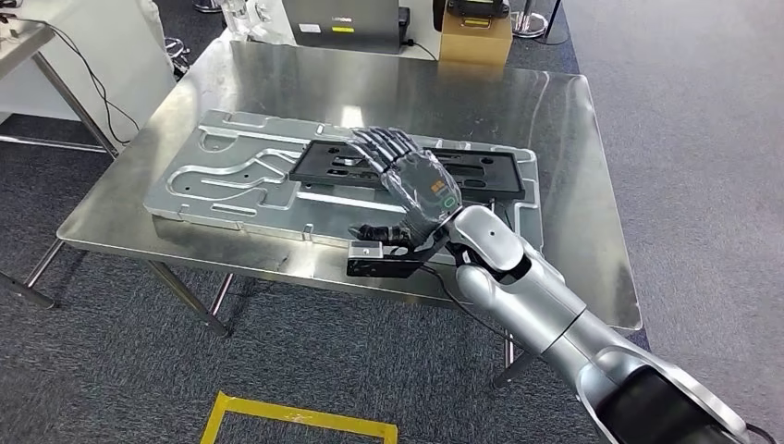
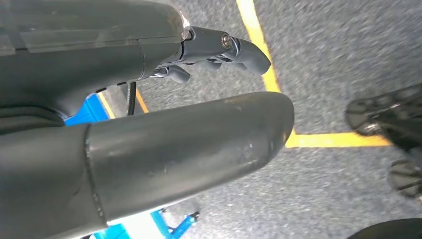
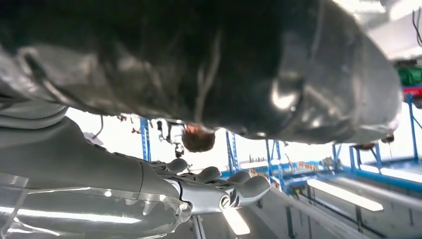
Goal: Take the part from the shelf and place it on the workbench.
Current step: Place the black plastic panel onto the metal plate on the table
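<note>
A flat black part (image 1: pixel 481 171) with slots lies on a large silver stamped panel (image 1: pixel 231 176) on the steel workbench (image 1: pixel 370 88). My right hand (image 1: pixel 407 171) reaches over the black part's left half, palm down, fingers stretched out and slightly apart, holding nothing. Whether it touches the part I cannot tell. In the right wrist view the same hand (image 3: pixel 149 184) shows its fingers (image 3: pixel 234 191) extended with ceiling lights and blue racks behind them. My left hand (image 2: pixel 149 124) hangs over grey carpet, its fingers (image 2: pixel 234 47) loosely bent and empty.
A cardboard box (image 1: pixel 474 39) and a grey case (image 1: pixel 342 23) stand at the workbench's far edge. A white table (image 1: pixel 55 55) with cables is at the left. Yellow floor tape (image 1: pixel 296 416) lies in front of the bench, with another yellow line (image 2: pixel 268 74) under the left hand.
</note>
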Robot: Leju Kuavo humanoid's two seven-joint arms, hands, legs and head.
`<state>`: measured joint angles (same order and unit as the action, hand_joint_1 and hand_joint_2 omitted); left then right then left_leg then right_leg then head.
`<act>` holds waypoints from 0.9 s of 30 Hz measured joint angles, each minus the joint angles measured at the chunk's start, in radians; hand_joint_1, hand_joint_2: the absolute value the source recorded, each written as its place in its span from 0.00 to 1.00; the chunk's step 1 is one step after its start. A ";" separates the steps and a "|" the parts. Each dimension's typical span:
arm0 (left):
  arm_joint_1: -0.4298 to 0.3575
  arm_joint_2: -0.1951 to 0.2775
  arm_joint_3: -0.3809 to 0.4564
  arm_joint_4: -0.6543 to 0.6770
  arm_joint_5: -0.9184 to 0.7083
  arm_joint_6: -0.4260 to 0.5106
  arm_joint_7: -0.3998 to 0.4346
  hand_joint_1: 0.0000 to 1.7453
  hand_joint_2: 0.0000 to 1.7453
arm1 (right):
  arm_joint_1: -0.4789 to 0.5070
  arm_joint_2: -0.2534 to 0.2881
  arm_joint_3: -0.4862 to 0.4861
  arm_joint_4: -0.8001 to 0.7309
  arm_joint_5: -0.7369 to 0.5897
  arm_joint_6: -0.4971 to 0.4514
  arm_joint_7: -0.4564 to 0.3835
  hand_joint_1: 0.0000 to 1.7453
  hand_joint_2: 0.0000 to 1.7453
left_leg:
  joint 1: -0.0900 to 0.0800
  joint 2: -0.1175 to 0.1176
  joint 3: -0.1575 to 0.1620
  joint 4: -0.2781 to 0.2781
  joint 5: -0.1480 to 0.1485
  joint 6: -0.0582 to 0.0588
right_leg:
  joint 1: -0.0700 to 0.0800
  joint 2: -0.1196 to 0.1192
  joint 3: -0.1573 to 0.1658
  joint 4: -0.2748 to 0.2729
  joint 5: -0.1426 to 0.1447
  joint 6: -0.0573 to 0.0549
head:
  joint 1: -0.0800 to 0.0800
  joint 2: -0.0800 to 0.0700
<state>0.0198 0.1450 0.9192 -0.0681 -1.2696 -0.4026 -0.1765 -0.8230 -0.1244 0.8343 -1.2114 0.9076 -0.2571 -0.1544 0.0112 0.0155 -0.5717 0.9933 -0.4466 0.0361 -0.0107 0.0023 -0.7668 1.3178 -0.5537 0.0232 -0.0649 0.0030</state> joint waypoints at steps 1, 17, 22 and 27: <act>0.001 0.000 0.000 0.000 0.001 0.000 0.000 0.00 0.00 | 0.004 -0.002 0.000 0.000 0.000 0.000 0.000 0.00 0.00 | 0.001 0.000 -0.014 0.004 0.008 -0.003 | -0.003 -0.001 0.024 -0.004 0.018 0.003 | 0.000 0.000; 0.012 0.002 0.016 0.019 0.016 0.008 -0.007 0.00 0.00 | 0.026 -0.018 -0.003 -0.009 -0.012 0.005 -0.005 0.00 0.00 | 0.009 -0.007 -0.085 0.286 -0.108 -0.067 | -0.001 -0.006 0.112 -0.289 0.135 -0.049 | -0.002 0.000; 0.010 0.006 0.019 0.025 0.022 0.015 -0.013 0.00 0.00 | 0.025 -0.023 -0.003 -0.014 -0.010 0.010 -0.005 0.00 0.00 | 0.000 -0.008 0.123 -0.002 -0.113 -0.042 | 0.003 -0.005 0.077 -0.279 0.175 -0.023 | -0.001 0.000; 0.014 0.007 0.020 0.033 0.034 0.018 -0.018 0.00 0.00 | 0.025 -0.036 -0.003 -0.015 0.004 0.020 -0.005 0.00 0.00 | 0.003 -0.007 0.097 -0.017 -0.077 -0.002 | -0.003 -0.003 0.032 -0.180 0.101 0.001 | -0.001 0.000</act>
<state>0.0336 0.1524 0.9388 -0.0347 -1.2358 -0.3844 -0.1945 -0.7976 -0.1600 0.8309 -1.2262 0.9112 -0.2373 -0.1596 0.0145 0.0087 -0.4752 0.9767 -0.5234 0.0337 -0.0132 -0.0011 -0.7345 1.1379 -0.4524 0.0246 -0.0659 0.0030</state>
